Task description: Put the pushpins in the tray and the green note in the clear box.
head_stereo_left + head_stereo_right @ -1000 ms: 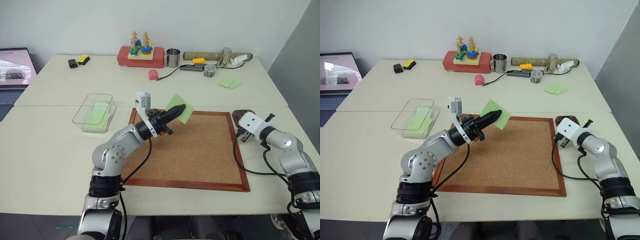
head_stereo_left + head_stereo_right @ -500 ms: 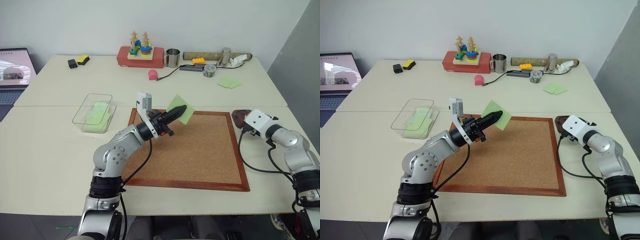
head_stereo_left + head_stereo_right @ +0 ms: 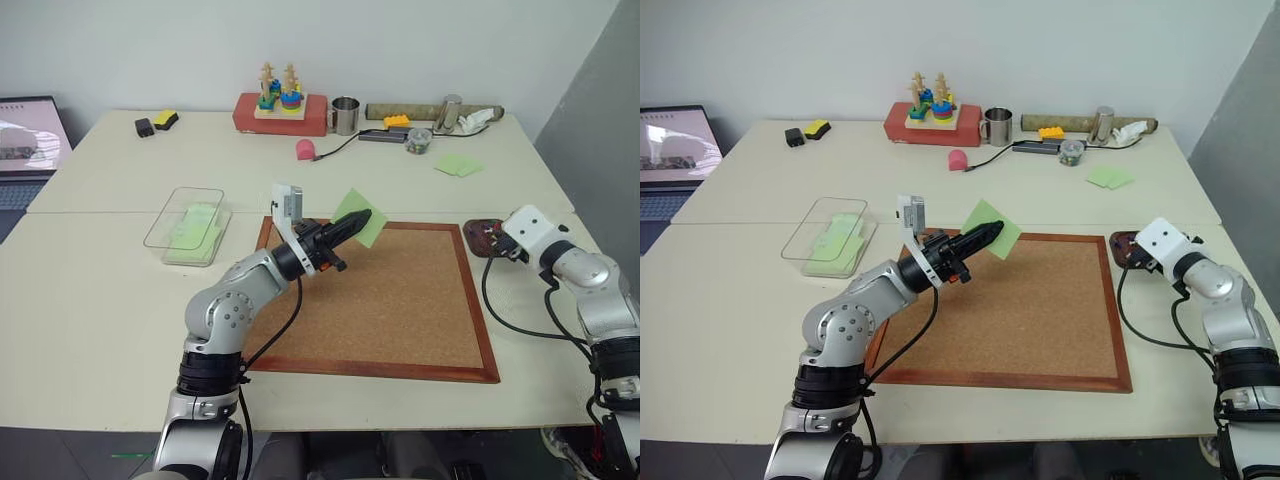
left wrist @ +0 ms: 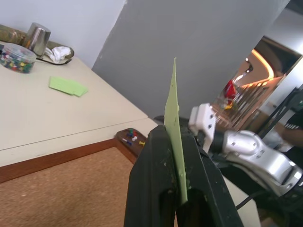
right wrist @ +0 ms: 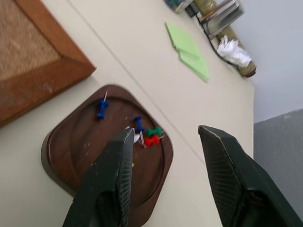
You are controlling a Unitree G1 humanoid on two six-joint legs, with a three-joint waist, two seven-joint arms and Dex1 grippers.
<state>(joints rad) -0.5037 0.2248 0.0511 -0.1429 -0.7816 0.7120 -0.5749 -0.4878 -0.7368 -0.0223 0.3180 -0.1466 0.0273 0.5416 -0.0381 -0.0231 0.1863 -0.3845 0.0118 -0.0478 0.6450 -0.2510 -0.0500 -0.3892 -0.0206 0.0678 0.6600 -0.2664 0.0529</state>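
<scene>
Left tool [image 4: 176, 208] clamped across note's [image 3: 360, 217] middle; paper's light and floppy, so grip stays central; right tool [image 5: 173, 177] apart over tray [image 5: 71, 156], pins [image 5: 142, 132] inside.

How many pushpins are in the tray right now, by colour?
Blue pushpins: 2
Green pushpin: 1
Red pushpin: 1
White pushpin: 1, partly hidden
Yellow pushpin: 1
Total in the tray: at least 6
</scene>
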